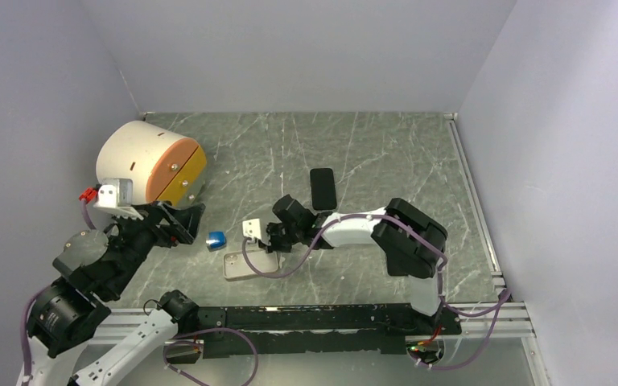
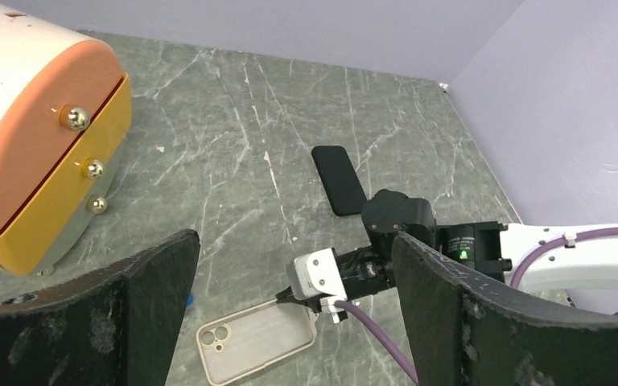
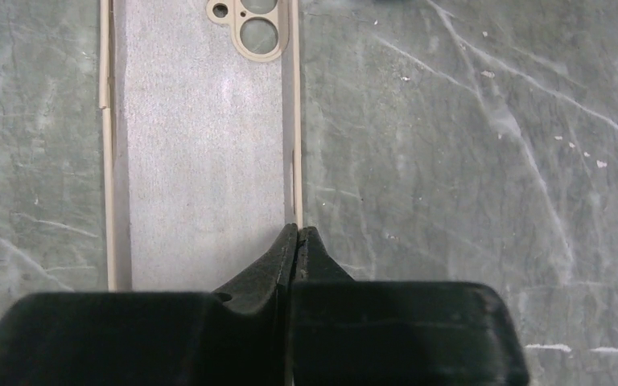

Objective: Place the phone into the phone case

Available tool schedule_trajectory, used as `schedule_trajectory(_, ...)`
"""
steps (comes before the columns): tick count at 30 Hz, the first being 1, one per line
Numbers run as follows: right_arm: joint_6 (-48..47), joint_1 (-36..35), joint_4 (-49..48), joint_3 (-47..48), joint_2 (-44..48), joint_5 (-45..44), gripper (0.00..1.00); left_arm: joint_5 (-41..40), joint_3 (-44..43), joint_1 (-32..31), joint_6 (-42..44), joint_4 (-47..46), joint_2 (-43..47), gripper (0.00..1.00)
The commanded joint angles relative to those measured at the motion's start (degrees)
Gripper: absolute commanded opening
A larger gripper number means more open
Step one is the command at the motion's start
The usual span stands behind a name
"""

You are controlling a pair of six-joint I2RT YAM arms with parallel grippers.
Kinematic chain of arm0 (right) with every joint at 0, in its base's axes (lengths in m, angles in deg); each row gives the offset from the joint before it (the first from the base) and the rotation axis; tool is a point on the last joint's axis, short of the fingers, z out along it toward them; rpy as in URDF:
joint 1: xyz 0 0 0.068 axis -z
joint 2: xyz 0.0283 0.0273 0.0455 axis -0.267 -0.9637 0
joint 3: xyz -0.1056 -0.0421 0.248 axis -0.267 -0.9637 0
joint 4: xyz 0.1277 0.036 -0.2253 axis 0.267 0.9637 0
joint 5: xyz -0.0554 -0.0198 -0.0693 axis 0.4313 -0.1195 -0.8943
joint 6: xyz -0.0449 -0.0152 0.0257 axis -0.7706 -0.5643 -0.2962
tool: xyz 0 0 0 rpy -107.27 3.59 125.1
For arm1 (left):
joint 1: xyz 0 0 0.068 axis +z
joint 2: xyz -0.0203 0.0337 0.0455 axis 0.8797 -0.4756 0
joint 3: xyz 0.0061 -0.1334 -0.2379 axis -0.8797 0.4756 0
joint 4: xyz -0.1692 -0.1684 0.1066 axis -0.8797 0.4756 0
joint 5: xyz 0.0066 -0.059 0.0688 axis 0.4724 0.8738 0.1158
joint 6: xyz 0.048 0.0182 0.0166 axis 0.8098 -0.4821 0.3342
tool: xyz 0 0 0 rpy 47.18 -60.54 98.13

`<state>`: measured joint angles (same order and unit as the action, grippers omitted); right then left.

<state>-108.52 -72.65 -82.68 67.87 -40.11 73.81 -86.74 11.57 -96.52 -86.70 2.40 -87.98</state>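
Between right gripper (image 3: 298,235) fingertips, phone case (image 3: 201,145) long wall, apparently pinched

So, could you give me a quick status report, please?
Left fingers open. Right fingers shut on phone case rim. Phone lies apart, farther back. Nothing inside the case.

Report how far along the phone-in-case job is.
Done: nothing yet; the phone lies apart from the empty phone case. In hand: the right gripper is shut on the case's side wall. Remaining: fetch the phone and seat it; the left gripper hangs open, holding nothing.
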Motion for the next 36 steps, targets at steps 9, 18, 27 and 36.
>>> schedule_trajectory(9, 10.93, 0.21, -5.13, -11.58, 9.98, -11.96, 0.00, -0.39, 1.43, -0.04, -2.63, -3.85, -3.41, 0.94)
schedule_trajectory(18, 27.26, 0.17, 1.68, -14.70, 16.91, -29.39, 0.00, -1.39, 2.84, 0.00, -2.50, -4.65, -5.61, 0.94)
schedule_trajectory(27, 43.68, 0.24, 5.76, -18.53, 24.37, -37.54, 0.00, -2.18, 8.89, 0.00, -8.50, -4.54, -10.00, 0.94)
schedule_trajectory(36, 74.06, 0.02, 22.17, -17.31, 27.35, -45.01, 0.00, -2.23, 9.89, -0.01, -14.55, -2.00, -17.58, 0.94)
